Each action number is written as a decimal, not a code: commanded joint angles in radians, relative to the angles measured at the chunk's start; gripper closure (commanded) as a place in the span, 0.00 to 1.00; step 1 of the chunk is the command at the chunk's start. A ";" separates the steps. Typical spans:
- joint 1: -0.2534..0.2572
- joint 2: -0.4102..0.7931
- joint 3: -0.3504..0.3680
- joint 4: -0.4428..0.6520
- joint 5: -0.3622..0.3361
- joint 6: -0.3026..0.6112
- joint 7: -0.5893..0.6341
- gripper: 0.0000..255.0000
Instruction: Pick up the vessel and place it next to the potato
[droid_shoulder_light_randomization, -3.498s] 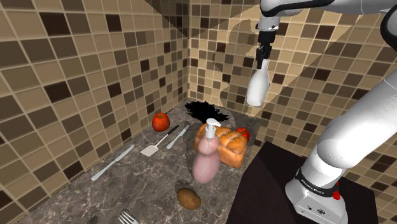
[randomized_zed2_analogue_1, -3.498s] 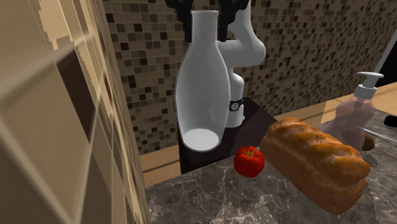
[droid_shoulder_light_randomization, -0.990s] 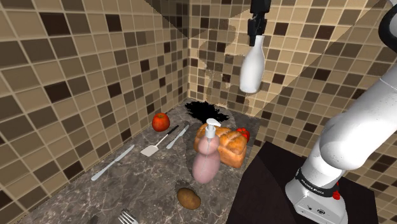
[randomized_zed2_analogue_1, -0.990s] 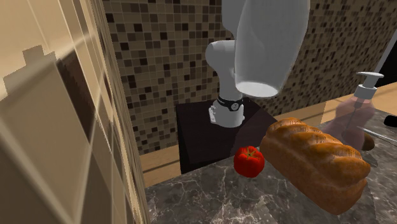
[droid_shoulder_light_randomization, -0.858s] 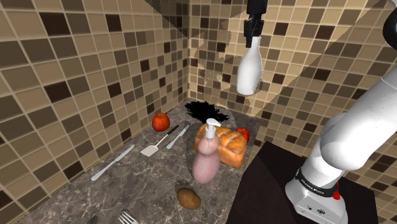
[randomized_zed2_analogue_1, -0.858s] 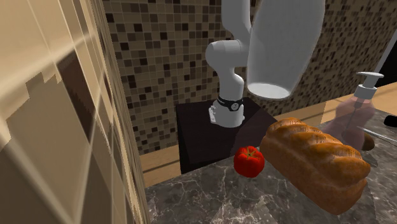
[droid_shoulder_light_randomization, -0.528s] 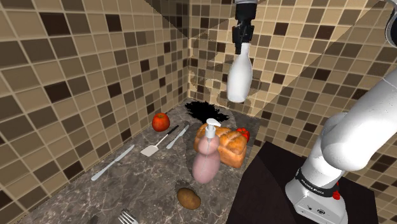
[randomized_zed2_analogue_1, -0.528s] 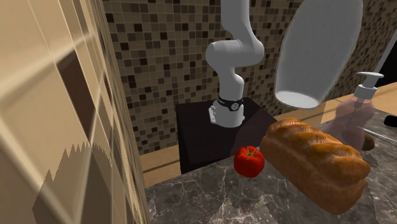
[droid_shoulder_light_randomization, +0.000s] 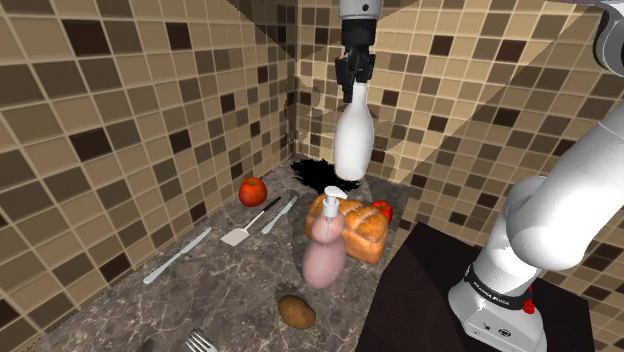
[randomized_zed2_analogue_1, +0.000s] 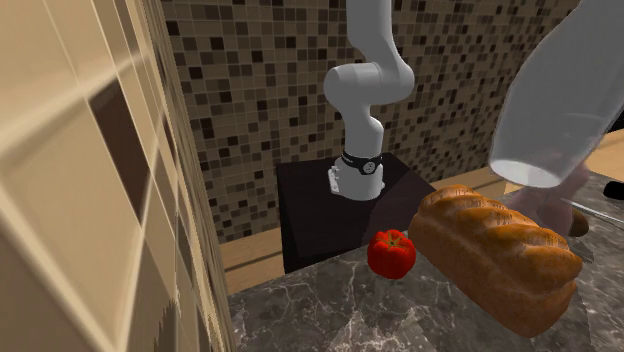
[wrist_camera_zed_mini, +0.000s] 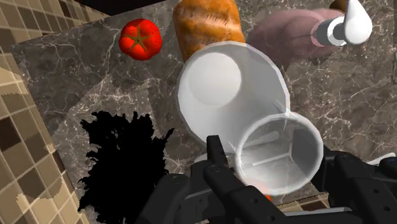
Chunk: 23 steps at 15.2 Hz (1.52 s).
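Black fingers (wrist_camera_zed_mini: 215, 156) clamp the white vessel's (droid_shoulder_light_randomization: 353, 140) neck, holding it high above the worktop (droid_shoulder_light_randomization: 215, 290), not yet set beside the potato (droid_shoulder_light_randomization: 296, 311).

Arm (droid_shoulder_light_randomization: 565, 205): glossy white shells, rounded tube-like links, dark grey rings at joints. Lowest link flares to wide white foot. Base collar (droid_shoulder_light_randomization: 497, 288): dark band with small white lettering, too small to read; tiny red mark just beside it. Gripper (droid_shoulder_light_randomization: 355, 90): all black, narrow boxy body joined to pale grey wrist segment. Fingers (wrist_camera_zed_mini: 217, 167): matte black, angular, faceted blocks with bevelled edges. Stand (randomized_zed2_analogue_1: 322, 215): plain dark box, flat top.
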 joint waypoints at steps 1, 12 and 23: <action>0.019 0.026 0.032 0.015 0.010 0.012 0.052 1.00; 0.122 0.198 0.178 0.101 0.023 0.101 0.302 1.00; 0.261 0.495 0.283 0.367 -0.047 0.126 0.539 1.00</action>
